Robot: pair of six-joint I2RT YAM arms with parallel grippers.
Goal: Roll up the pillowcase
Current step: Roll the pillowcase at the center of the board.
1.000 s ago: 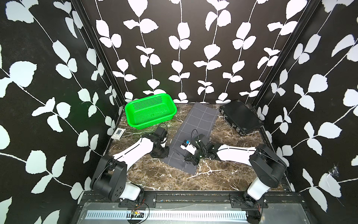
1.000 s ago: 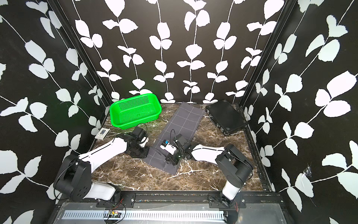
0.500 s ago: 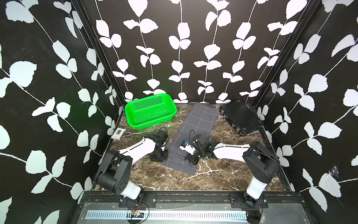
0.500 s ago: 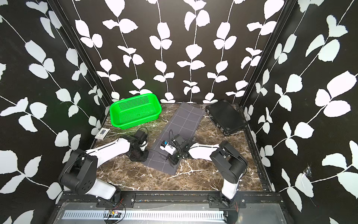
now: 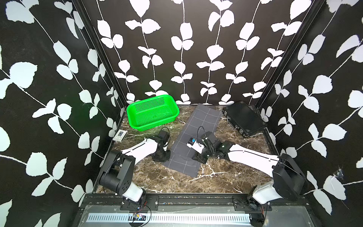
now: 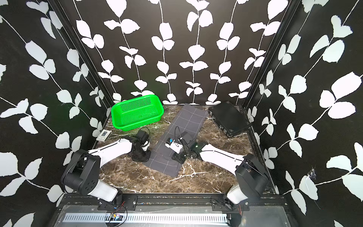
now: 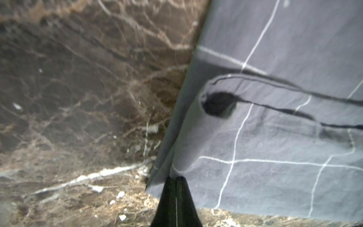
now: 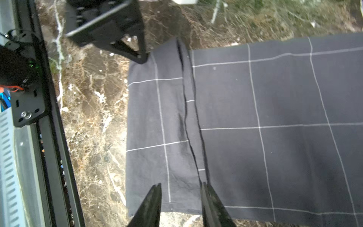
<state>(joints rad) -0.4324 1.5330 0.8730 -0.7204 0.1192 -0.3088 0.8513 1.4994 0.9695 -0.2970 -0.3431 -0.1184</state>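
On the marbled worktop (image 5: 225,176), little has shifted over the last second. The pillowcase (image 5: 198,125) lies where it did, a long strip running slantwise from the near middle to the back wall, between the green basket (image 5: 157,125) and the black case (image 5: 243,118). The real change is at the right gripper (image 8: 180,186): its jaws, shut a moment ago, now stand partly apart, one tip either side of a shallow tuck that crosses the cloth near its front end. They hold nothing. The left gripper (image 7: 175,182) keeps its jaws closed at the opposite side edge, and the fabric gathers into the tips there, so it looks pinched.

I judge that the first turn has been laid and the right side has let go to take a new hold. The rolling has barely begun, since nearly the whole length is still flat.

As for edges, the front hem sits well short of the front rail, with bare worktop before it. The far right corner lies just beside the case, and the far end reaches the foot of the back wall. The basket stands near the left side, but apart from it. The strip itself carries nothing, so a roll pushed away has a free run.
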